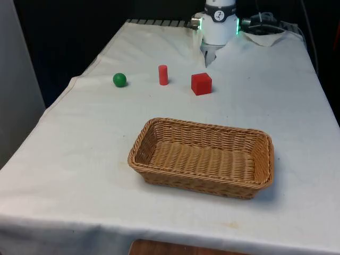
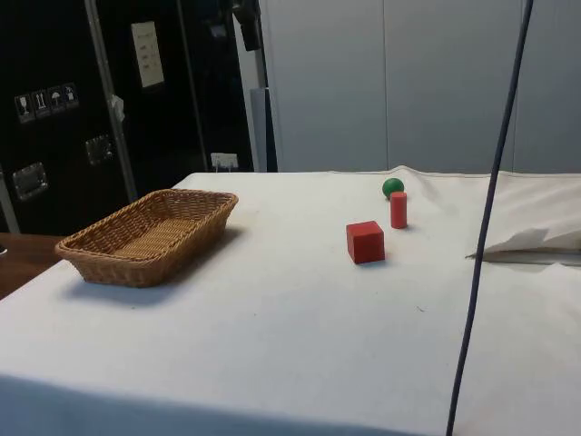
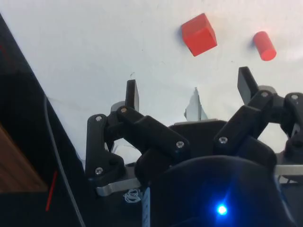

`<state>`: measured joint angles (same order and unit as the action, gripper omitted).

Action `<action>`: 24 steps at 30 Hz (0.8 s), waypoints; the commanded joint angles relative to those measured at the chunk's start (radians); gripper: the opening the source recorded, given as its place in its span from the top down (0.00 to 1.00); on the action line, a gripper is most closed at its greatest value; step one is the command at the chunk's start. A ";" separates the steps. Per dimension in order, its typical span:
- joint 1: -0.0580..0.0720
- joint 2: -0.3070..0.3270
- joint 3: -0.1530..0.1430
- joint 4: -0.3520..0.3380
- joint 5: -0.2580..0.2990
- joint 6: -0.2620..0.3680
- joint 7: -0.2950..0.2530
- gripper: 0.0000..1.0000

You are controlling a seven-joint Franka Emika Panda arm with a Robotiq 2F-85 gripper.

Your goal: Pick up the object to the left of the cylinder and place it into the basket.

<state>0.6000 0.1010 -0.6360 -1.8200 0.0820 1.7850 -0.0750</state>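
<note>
A green ball (image 1: 119, 79) lies on the white cloth at the front view's left of an upright red cylinder (image 1: 163, 75). A red cube (image 1: 201, 84) sits on the cylinder's other side. The empty wicker basket (image 1: 196, 183) stands nearer the camera. From the side, the ball (image 2: 392, 187) is behind the cylinder (image 2: 398, 210), with the cube (image 2: 365, 242) in front and the basket (image 2: 118, 268) at the left. My gripper (image 3: 188, 85) hangs open high above the cloth, holding nothing. Beyond its fingers the wrist view shows the cube (image 3: 199, 34) and cylinder (image 3: 264, 45).
The robot's base (image 1: 219, 24) stands at the table's far end, with a rumpled fold of cloth (image 1: 271, 37) beside it. A dark cable (image 2: 486, 236) hangs across the side view. The table's edges drop off on both long sides.
</note>
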 commanded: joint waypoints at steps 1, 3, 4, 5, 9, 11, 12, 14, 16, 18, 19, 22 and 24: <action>0.005 -0.023 0.002 -0.023 -0.009 0.016 0.009 0.00; 0.000 -0.007 0.002 -0.009 0.000 0.001 0.000 0.00; 0.006 -0.033 0.005 -0.038 -0.013 0.023 0.012 0.00; 0.006 -0.038 0.006 -0.045 -0.015 0.027 0.013 0.00; 0.007 -0.060 0.015 -0.078 -0.026 0.044 0.022 0.00; 0.000 -0.048 0.018 -0.071 -0.012 0.032 0.011 0.00; 0.006 -0.077 0.022 -0.105 -0.035 0.061 0.029 0.00; 0.005 -0.089 0.026 -0.123 -0.040 0.073 0.031 0.00; 0.004 -0.105 0.030 -0.150 -0.047 0.091 0.030 0.00; 0.004 -0.115 0.031 -0.168 -0.052 0.104 0.030 0.00; 0.000 -0.093 0.029 -0.146 -0.032 0.084 0.016 0.00; 0.003 -0.131 0.035 -0.193 -0.058 0.121 0.030 0.00; 0.002 -0.142 0.037 -0.212 -0.063 0.131 0.029 0.00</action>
<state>0.6000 -0.0240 -0.6010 -2.0140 0.0360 1.8960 -0.0590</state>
